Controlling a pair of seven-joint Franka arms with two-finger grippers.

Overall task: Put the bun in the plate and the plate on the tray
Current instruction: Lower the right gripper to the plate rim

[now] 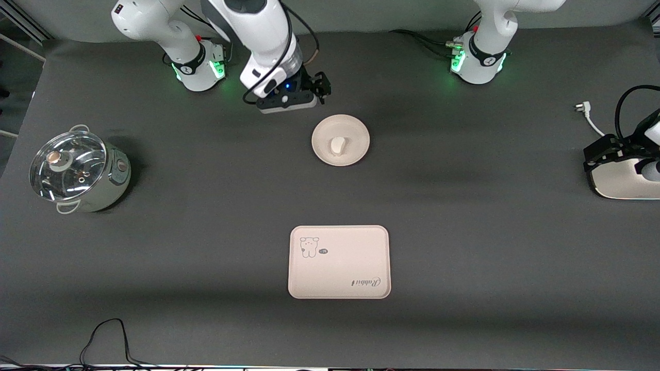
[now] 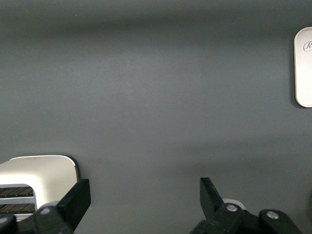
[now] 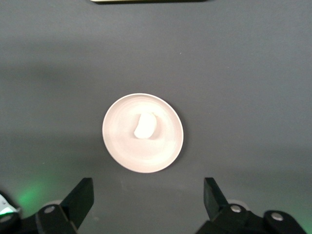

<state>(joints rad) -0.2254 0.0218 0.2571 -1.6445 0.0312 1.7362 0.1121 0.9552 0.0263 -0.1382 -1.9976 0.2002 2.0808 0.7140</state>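
1. Two grippers stand with their fingers spread apart and nothing between them; neither touches any of the task's things
2. Right gripper (image 1: 289, 95) hangs over the bare table, up in the air just beside the plate (image 1: 356, 129) on the side toward the robots' bases; its two black fingers (image 3: 78, 197) frame the plate in the right wrist view, well clear of its rim
3. Round beige-pink plate sits flat on the dark table mat (image 1: 464, 232), and the bun (image 1: 338, 145), a small cream-white lump, lies in it close to the middle, touching the plate's floor
4. Tray (image 1: 339, 262), rectangular with rounded corners, a small bear drawing and the word "Rabbit", lies flat and bare, nearer to the front camera than the plate and the right gripper, well apart from both
5. Left gripper (image 1: 613, 152) waits high at the left arm's end of the table, over a white rounded appliance (image 1: 619, 183) with slots in its top; only a corner of the tray shows far off in the left wrist view
6. Steel pot with a glass lid (image 1: 77, 172) stands at the right arm's end of the table, well apart from the right gripper and the plate
7. White power plug (image 1: 581, 107) lies near the left arm's base (image 1: 477, 62)
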